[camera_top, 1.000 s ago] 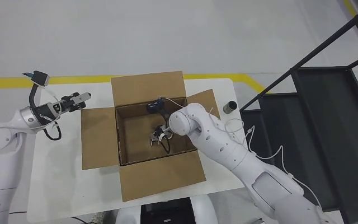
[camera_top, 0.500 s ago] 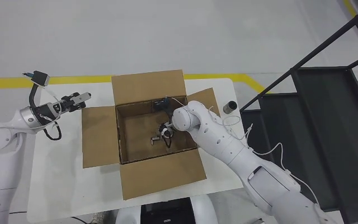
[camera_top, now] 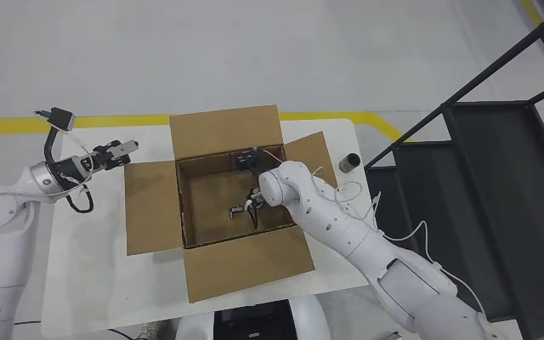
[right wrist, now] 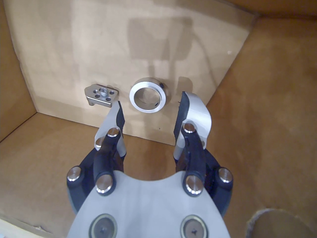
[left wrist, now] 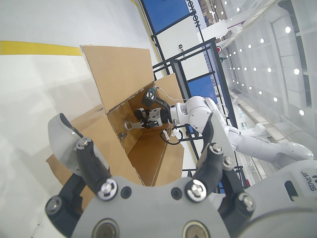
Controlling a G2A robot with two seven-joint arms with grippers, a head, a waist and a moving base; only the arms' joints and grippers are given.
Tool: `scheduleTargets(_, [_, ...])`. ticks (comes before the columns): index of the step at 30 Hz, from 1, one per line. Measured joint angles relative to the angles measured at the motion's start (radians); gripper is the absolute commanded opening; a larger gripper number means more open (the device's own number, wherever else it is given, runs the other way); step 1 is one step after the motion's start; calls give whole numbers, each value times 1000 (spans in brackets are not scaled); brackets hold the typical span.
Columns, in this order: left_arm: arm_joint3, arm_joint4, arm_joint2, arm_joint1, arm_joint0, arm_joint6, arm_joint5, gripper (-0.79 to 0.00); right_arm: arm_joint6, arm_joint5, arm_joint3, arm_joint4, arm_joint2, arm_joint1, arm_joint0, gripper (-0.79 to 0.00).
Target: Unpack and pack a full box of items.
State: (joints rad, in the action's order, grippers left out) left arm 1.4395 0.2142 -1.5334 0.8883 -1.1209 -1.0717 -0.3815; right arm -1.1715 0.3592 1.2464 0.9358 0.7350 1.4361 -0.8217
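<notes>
An open cardboard box [camera_top: 153, 208] stands in the middle of the white table [camera_top: 102, 272], all flaps spread out. On its floor lie a silver metal ring [right wrist: 147, 94] and a small metal plate with holes [right wrist: 101, 94], side by side. My right gripper [right wrist: 151, 102] is down inside the box, open, its fingertips on either side of the ring and just short of it, gripping nothing. In the top view the right gripper [camera_top: 244, 209] sits near the box's right wall. My left gripper [camera_top: 127, 148] hovers open and empty over the table's left end, outside the box [left wrist: 116, 75].
A small dark cylinder [camera_top: 349, 161] stands on the table to the right of the box's right flap. A black metal stair frame [camera_top: 476, 153] rises past the table's right edge. Bare table lies in front of and left of the box.
The right arm's wrist has shifted slightly toward the box's right wall, its gripper coming down toward the ring. The left arm has not moved.
</notes>
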Motion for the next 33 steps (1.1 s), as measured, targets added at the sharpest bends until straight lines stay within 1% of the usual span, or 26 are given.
scheduleTargets(7, [0, 0, 0, 0, 0, 0, 0, 0, 13, -2, 2, -3, 21, -3, -34, -409])
scheduleTargets(9, [0, 0, 0, 0, 0, 0, 0, 0, 22, -8, -5, -10, 25, -1, -35, -449])
scheduleTargets(11, [0, 0, 0, 0, 0, 0, 0, 0, 30, -13, -13, -14, 28, 1, -34, -471])
scheduleTargets(15, [0, 0, 0, 0, 0, 0, 0, 0, 48, -19, -33, -29, 35, 6, -32, -471])
scheduleTargets(18, [0, 0, 0, 0, 0, 0, 0, 0, 65, -15, -46, -38, 38, 10, -32, -493])
scheduleTargets(23, [0, 0, 0, 0, 0, 0, 0, 0, 80, -11, -75, -50, 40, 17, -29, -496])
scheduleTargets(29, [0, 0, 0, 0, 0, 0, 0, 0, 96, -9, -111, -65, 38, 27, -20, -523])
scheduleTargets(32, [0, 0, 0, 0, 0, 0, 0, 0, 100, -12, -127, -73, 37, 32, -15, -517])
scheduleTargets(33, [0, 0, 0, 0, 0, 0, 0, 0, 101, -13, -133, -76, 37, 34, -13, -526])
